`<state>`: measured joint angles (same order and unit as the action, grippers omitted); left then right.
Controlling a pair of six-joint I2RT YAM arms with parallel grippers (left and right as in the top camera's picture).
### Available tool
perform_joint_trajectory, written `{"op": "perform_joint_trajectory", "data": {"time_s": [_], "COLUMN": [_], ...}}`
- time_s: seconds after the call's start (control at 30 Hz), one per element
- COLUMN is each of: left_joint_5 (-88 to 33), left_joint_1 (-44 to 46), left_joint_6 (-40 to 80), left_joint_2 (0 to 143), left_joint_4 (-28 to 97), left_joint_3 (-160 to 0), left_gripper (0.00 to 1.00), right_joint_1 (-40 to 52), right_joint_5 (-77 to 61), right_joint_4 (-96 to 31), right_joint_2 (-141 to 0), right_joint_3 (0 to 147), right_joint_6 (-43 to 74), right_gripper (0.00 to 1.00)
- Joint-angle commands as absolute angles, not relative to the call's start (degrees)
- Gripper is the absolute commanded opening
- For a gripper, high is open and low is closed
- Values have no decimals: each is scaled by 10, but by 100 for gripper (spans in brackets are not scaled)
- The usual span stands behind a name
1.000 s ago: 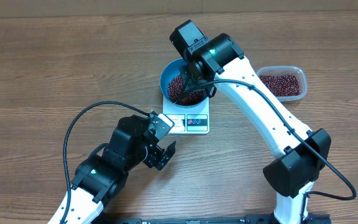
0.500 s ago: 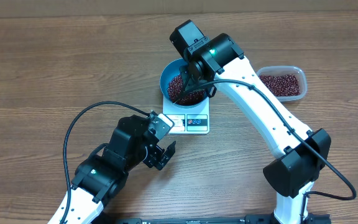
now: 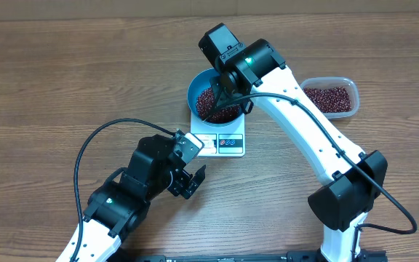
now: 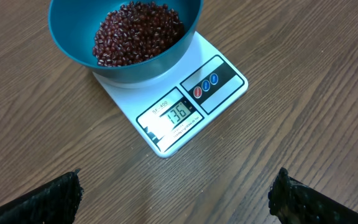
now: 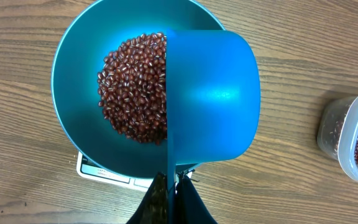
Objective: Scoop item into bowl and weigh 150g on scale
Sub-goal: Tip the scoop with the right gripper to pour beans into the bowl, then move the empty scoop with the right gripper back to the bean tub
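Observation:
The blue bowl (image 3: pixel 193 93) stands on the white scale (image 3: pixel 220 143), holding a heap of red-brown beans (image 3: pixel 213 103). In the right wrist view my right gripper (image 5: pixel 171 186) is shut on the thin handle of a blue scoop (image 5: pixel 210 93). The scoop is tipped on its side over the right half of the bowl (image 5: pixel 73 87), above the beans (image 5: pixel 132 87). My left gripper (image 4: pixel 176 199) hangs wide open over bare table in front of the scale (image 4: pixel 216 84), whose display (image 4: pixel 178 114) shows 136. The bowl (image 4: pixel 73 37) and beans (image 4: pixel 138 31) fill that view's top.
A clear plastic tub (image 3: pixel 331 96) with more beans sits to the right of the scale, also seen at the right edge as the tub (image 5: pixel 353 137). The left arm (image 3: pixel 137 189) rests low at front left, with its black cable looping beside it.

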<state>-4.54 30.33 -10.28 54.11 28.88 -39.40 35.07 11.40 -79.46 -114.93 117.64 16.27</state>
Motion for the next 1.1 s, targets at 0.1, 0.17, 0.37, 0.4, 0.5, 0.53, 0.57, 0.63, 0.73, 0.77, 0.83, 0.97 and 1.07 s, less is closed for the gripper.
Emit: {"op": "perform_joint_trajectory", "data": {"time_s": [0.1, 0.17, 0.37, 0.4, 0.5, 0.53, 0.57, 0.63, 0.73, 0.77, 0.83, 0.97, 1.07], "left_joint_5": [-56, -56, -56, -56, -56, -56, -56, -56, -56, -56, -56, -56, -56], "left_joint_1": [300, 300, 300, 300, 300, 300, 300, 300, 300, 300, 300, 300, 300], "left_joint_6": [-103, -103, -103, -103, -103, -103, -103, -103, -103, -103, -103, -103, -103], "left_joint_2": [540, 540, 540, 540, 540, 540, 540, 540, 540, 540, 540, 540, 540], "left_joint_4": [287, 287, 287, 287, 287, 287, 287, 287, 287, 287, 287, 287, 287], "left_joint_3": [-394, -394, -394, -394, -394, -394, -394, -394, -394, -394, -394, -394, -394], "left_gripper": [100, 100, 100, 99, 100, 100, 100, 99, 100, 99, 100, 100, 99], "right_joint_1": [353, 353, 353, 353, 357, 359, 363, 373, 389, 393, 400, 406, 406], "right_joint_5": [124, 124, 124, 125, 135, 142, 151, 167, 196, 206, 223, 240, 240], "right_joint_4": [-791, -791, -791, -791, -792, -793, -794, -794, -794, -794, -794, -794, -794], "right_joint_2": [-1137, -1137, -1137, -1137, -1137, -1137, -1137, -1137, -1137, -1137, -1137, -1137, -1137], "right_joint_3": [1197, 1197, 1197, 1197, 1197, 1197, 1197, 1197, 1197, 1197, 1197, 1197, 1197], "right_joint_6": [165, 165, 165, 165, 165, 165, 165, 165, 165, 165, 165, 165, 165], "right_gripper": [4, 4, 4, 4, 4, 4, 4, 4, 4, 4, 4, 4, 4]}}
